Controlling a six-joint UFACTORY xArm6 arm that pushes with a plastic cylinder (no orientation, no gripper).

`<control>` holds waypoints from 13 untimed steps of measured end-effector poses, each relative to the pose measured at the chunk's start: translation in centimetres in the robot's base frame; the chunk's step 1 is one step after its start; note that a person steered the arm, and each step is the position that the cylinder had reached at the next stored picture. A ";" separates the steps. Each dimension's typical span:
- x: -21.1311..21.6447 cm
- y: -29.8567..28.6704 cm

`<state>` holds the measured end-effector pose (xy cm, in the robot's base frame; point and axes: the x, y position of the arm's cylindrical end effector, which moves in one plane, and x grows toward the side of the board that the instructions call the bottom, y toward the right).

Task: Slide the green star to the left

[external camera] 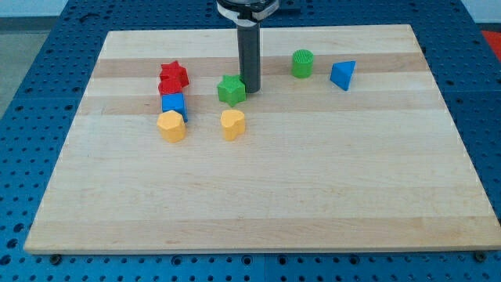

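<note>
— Position? Where's the green star (231,89)?
— Upper middle of the desk (313,196); my tip (250,89) touches its right side.
— Fingers?
— None; just a rod, holding nothing. Pushing step's on: shove straight leftward.

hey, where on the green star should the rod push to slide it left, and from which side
Push the green star on its right-facing flank, coming from the view's right. My tip already sits there. Aim for the middle, since its points could make it spin.
</note>
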<state>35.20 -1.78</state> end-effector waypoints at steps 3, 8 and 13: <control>1.6 1.8; 1.6 0.0; 0.5 -4.3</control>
